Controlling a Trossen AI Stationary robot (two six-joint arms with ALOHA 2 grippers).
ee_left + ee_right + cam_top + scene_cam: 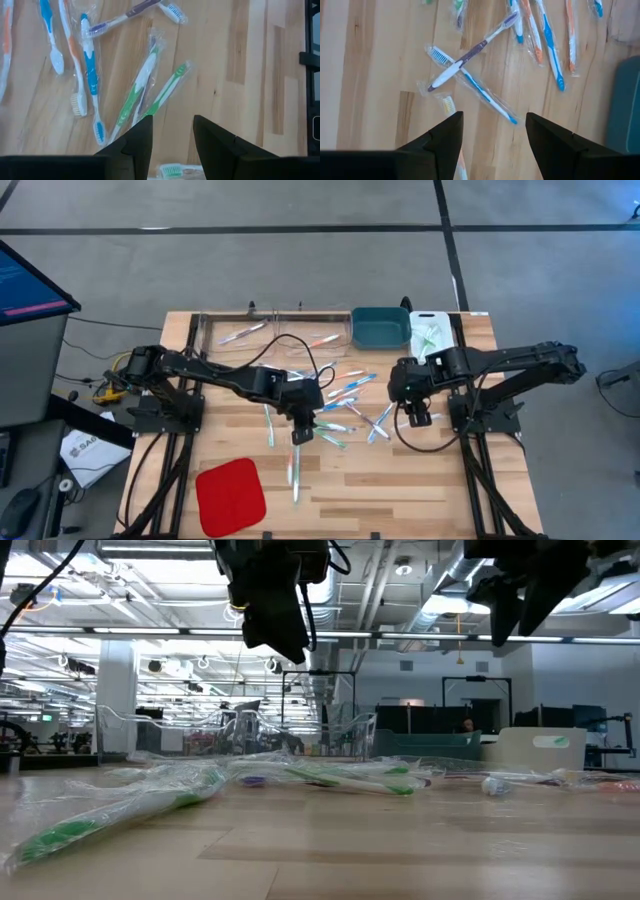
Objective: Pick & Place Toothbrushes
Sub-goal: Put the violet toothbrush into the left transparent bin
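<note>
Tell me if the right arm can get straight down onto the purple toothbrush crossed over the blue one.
Probably yes. The right gripper hangs open above the purple toothbrush, which lies on top of the blue one with bare wood around the pair.

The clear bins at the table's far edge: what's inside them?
In the high view, the clear bins hold a few wrapped toothbrushes, one with an orange accent. Glare on the walls hides an exact count. Most toothbrushes lie loose on the table.

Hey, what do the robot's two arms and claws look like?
Both arms are dark, jointed metal with black cables looping off them. The left claw and right claw each have two matte black, wedge-shaped fingers. No markings show on them.
</note>
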